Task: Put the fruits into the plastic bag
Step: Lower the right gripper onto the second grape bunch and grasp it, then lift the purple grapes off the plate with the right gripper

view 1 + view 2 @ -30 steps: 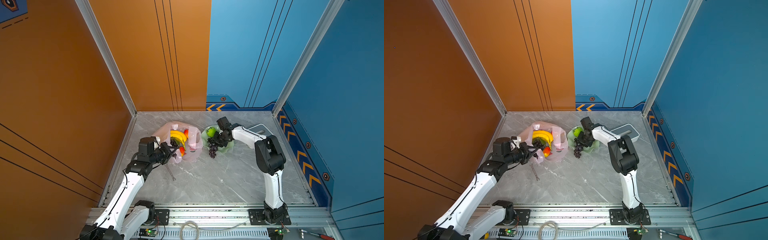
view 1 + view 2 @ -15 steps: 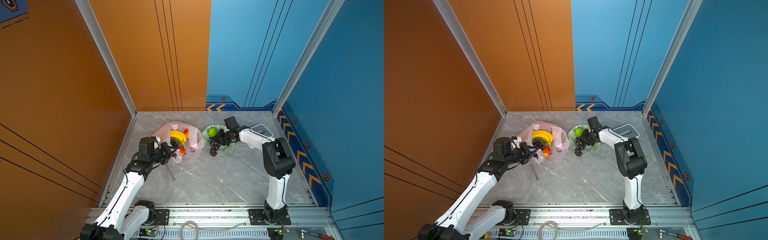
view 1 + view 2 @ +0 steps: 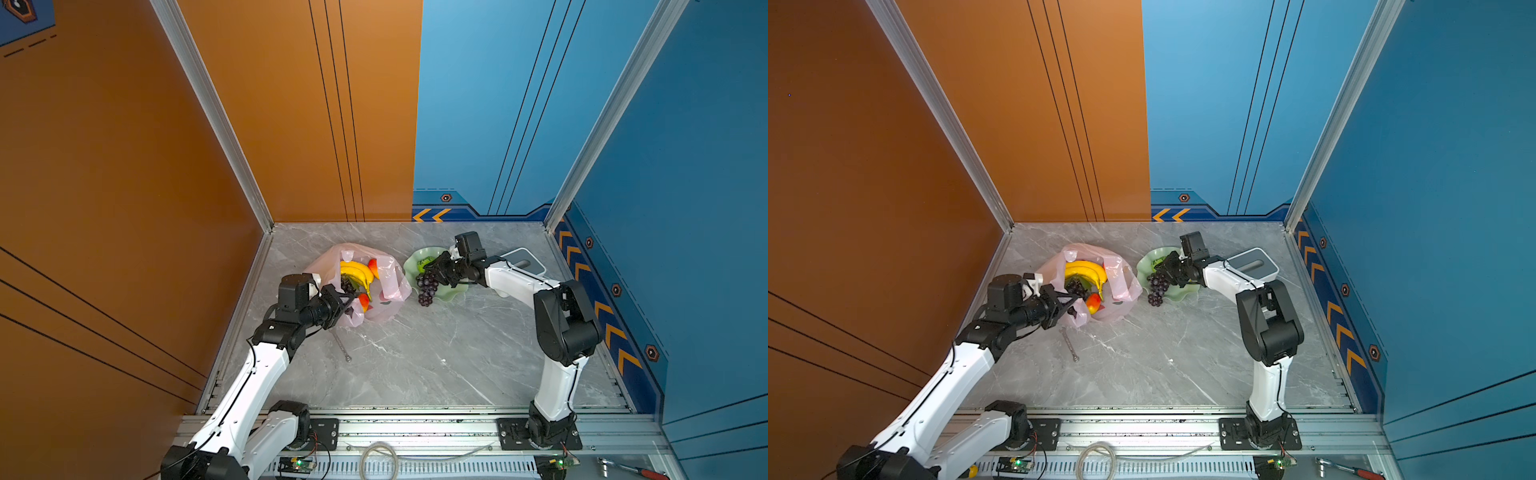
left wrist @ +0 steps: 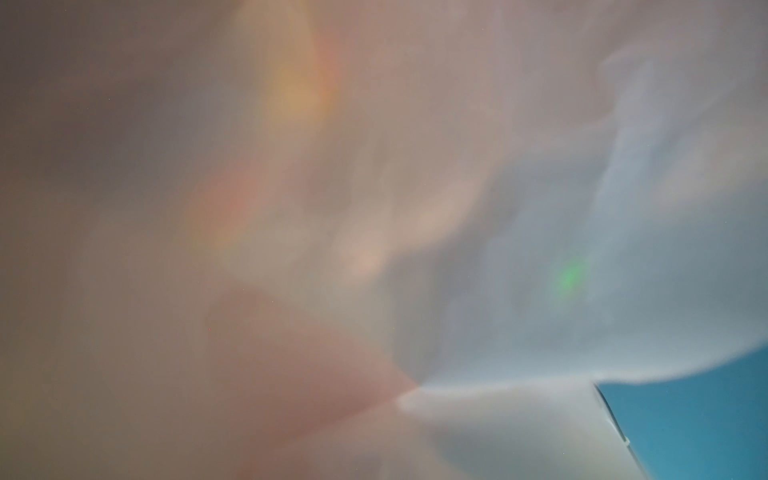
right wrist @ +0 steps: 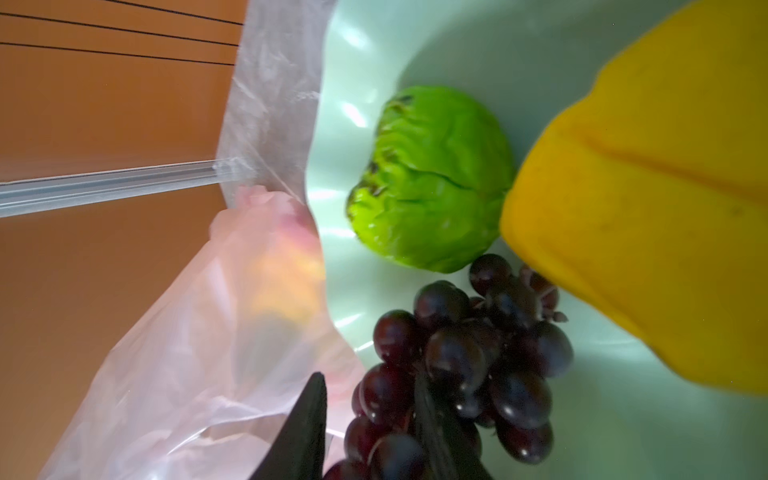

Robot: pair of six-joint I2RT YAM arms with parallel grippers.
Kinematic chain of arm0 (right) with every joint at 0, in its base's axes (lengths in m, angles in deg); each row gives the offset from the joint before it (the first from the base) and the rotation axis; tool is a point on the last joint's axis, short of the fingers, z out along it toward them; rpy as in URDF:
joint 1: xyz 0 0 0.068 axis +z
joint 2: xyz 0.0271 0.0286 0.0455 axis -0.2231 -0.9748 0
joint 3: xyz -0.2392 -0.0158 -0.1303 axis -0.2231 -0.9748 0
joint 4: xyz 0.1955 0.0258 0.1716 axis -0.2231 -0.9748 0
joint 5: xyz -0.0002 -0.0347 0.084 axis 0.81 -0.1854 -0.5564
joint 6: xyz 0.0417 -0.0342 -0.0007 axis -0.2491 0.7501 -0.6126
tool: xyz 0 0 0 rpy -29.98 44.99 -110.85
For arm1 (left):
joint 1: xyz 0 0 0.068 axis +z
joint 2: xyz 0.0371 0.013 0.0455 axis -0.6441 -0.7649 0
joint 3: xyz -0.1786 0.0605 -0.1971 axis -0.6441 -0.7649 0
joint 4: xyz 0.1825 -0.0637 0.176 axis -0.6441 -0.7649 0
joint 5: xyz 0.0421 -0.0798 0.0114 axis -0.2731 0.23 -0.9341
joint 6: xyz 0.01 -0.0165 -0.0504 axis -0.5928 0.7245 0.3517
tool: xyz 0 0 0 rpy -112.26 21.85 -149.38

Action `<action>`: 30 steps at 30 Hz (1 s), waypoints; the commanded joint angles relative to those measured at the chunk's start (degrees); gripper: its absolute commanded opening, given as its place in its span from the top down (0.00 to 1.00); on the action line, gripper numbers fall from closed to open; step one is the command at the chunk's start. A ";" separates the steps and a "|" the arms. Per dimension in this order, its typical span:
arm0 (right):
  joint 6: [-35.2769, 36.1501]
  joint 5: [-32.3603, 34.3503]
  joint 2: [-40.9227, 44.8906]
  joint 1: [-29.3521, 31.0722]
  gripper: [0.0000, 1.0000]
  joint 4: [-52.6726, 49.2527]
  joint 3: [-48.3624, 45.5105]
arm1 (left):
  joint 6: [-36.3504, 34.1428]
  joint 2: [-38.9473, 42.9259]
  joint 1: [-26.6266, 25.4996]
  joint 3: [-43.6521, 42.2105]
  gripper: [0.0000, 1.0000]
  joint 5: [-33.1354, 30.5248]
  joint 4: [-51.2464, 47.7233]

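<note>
The pale-pink plastic bag (image 3: 390, 286) (image 3: 1121, 286) lies open at the back left. It holds a yellow banana bunch (image 3: 357, 270), red-orange mangoes (image 3: 364, 301) and dark grapes (image 3: 347, 286). My left gripper (image 3: 349, 299) (image 3: 1073, 300) is shut on the bag's near rim. Bag film (image 4: 374, 166) fills the left wrist view. My right gripper (image 3: 434, 270) (image 5: 370, 419) is closing on a second bunch of grapes (image 3: 427, 286) (image 5: 457, 353), which hangs over the rim of the green dish (image 3: 409, 266) (image 5: 457, 50). A green piece (image 5: 432, 178) and a yellow piece (image 5: 665, 187) lie in the dish.
A metal wrench (image 3: 343, 345) (image 3: 1069, 343) lies on the marble floor in front of the bag. A white-and-grey box (image 3: 523, 262) (image 3: 1252, 264) stands behind the right arm. Orange and blue walls close in the back and both sides.
The right arm's elbow and wrist have swung to the right while its fingers stayed at the grapes, and the bunch has shifted slightly up. The left arm and the bag are as before.
</note>
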 commanded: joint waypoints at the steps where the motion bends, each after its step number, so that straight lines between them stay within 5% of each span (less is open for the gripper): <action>1: -1.44 -0.73 2.55 -1.10 0.67 3.61 -1.47 | -1.41 0.14 0.55 1.06 1.00 0.50 -0.26; 17: -3.92 -0.87 5.17 -2.91 0.82 15.28 -6.83 | -2.13 0.64 0.63 1.09 1.00 0.02 -2.15; 30: -3.84 -1.00 10.56 -3.59 0.82 15.35 -7.08 | -2.02 1.24 0.64 0.47 1.00 -0.34 -2.24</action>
